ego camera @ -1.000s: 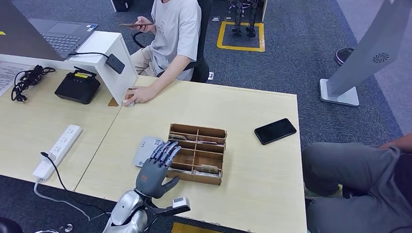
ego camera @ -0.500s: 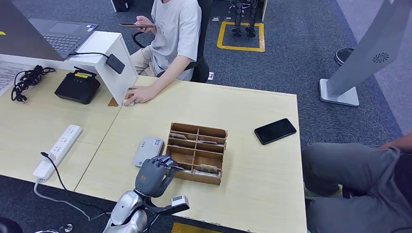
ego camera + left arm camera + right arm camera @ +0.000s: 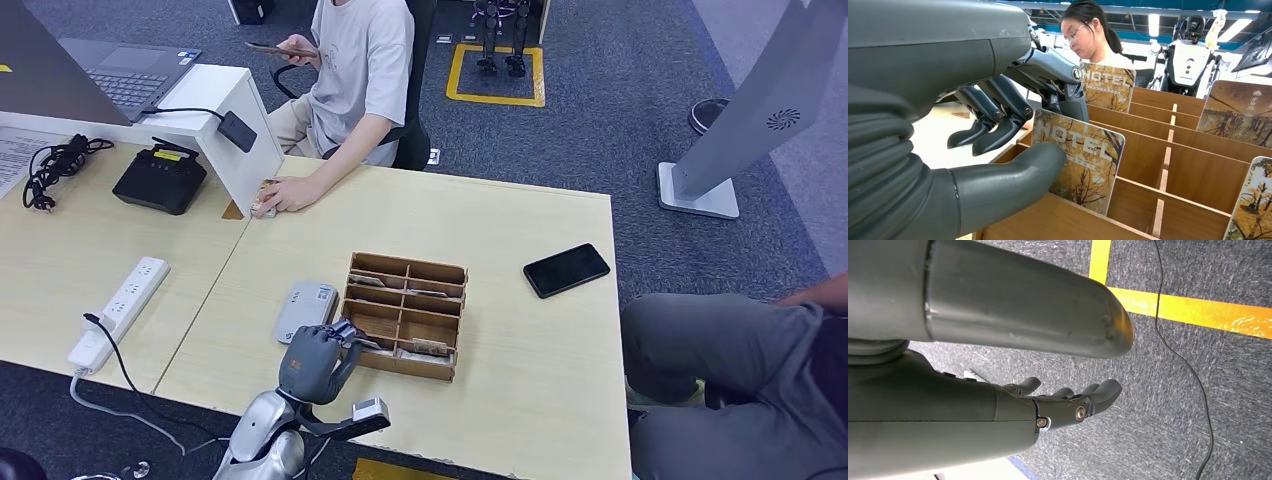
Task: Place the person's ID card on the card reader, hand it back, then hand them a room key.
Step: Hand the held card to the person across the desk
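Left hand pinches the upper edge of a room key card standing in the wooden organiser near the tabletop's front edge; thin, stiff, light, probably slippery; right hand hangs open.

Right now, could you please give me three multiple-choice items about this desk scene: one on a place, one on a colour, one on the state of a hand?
1. Where does the card reader lie?
A. inside the wooden organizer
B. beside the wooden organizer, toward the power strip
C. on the laptop

2. What colour is the phone on the desk?
A. black
B. white
C. red

3. What is the left hand doing?
A. hanging over the floor
B. pressing the phone
C. pinching a HOTEL key card

Answers: 1 B, the head view shows it there. 2 A, its face is dark. 3 C, the thumb and fingers meet on the card.
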You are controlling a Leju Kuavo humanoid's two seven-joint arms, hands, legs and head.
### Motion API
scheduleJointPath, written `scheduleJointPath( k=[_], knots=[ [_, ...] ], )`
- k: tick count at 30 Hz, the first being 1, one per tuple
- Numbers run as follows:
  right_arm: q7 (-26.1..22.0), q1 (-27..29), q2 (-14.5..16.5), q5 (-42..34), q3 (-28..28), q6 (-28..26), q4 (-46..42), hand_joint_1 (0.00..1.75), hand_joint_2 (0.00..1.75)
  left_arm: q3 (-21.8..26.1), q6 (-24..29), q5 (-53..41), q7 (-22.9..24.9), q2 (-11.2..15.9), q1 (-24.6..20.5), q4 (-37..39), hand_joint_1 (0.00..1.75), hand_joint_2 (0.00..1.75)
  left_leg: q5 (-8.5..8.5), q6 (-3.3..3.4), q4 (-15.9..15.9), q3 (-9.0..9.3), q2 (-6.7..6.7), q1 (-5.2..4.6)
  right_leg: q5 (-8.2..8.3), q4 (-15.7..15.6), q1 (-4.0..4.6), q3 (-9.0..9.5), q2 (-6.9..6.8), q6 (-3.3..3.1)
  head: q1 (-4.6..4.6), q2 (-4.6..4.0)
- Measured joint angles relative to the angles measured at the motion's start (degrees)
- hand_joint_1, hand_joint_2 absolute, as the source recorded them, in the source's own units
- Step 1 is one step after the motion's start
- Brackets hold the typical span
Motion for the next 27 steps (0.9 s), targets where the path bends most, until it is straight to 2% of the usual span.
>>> scheduleJointPath(
  k=[6,12,15,17,22,27],
  knots=[
    [0.01,0.0,-0.01,0.01,-0.01,0.0,0.0,0.0,0.0,-0.07,0.02,0.8,-0.15,0.01,-0.07,0.16,1.75,1.75,0.0,0.0,0.0,0.0,0.0,0.0,0.0,0.0,0.0,0.0,0.0,0.0,0.0,0.0],
    [0.0,0.0,0.0,0.58,-0.02,0.02,0.0,0.0,0.0,-0.88,0.0,5.72,-0.18,0.93,-1.15,0.37,1.75,1.75,0.02,0.0,0.0,0.01,0.0,0.0,0.0,0.0,0.0,-0.01,0.0,0.0,0.0,0.0],
    [-0.1,0.0,-0.01,0.91,-0.03,0.02,0.0,0.0,0.0,-3.08,-1.22,10.66,2.37,2.97,-3.17,-1.38,1.75,1.75,0.09,0.0,0.0,0.0,0.0,0.02,0.04,0.0,0.02,-0.03,-0.01,-0.05,0.0,0.0],
    [-0.25,0.01,-0.02,1.04,-0.03,0.02,0.0,0.0,0.0,-5.46,-3.92,15.15,5.19,5.11,-5.55,-4.13,1.75,1.75,0.16,-0.01,0.0,-0.02,-0.04,0.04,0.08,0.01,0.04,-0.04,-0.05,-0.11,0.0,0.0],
    [-1.16,0.01,-0.02,0.89,-0.14,-0.09,0.0,0.0,0.0,-9.65,-15.56,26.29,9.56,9.76,-13.35,-14.3,1.75,1.75,0.25,-0.05,0.0,-0.06,-0.09,0.08,0.19,0.03,0.1,-0.03,-0.09,-0.12,0.02,0.0],
    [-1.22,0.02,-0.01,0.85,-0.24,-0.11,0.02,0.0,0.0,-11.53,-17.08,27.11,10.31,11.73,-15.75,-19.9,1.73,1.75,0.24,-0.05,0.0,-0.01,-0.02,0.07,0.19,0.02,0.09,-0.02,-0.01,-0.12,0.01,0.0]
  ],
)
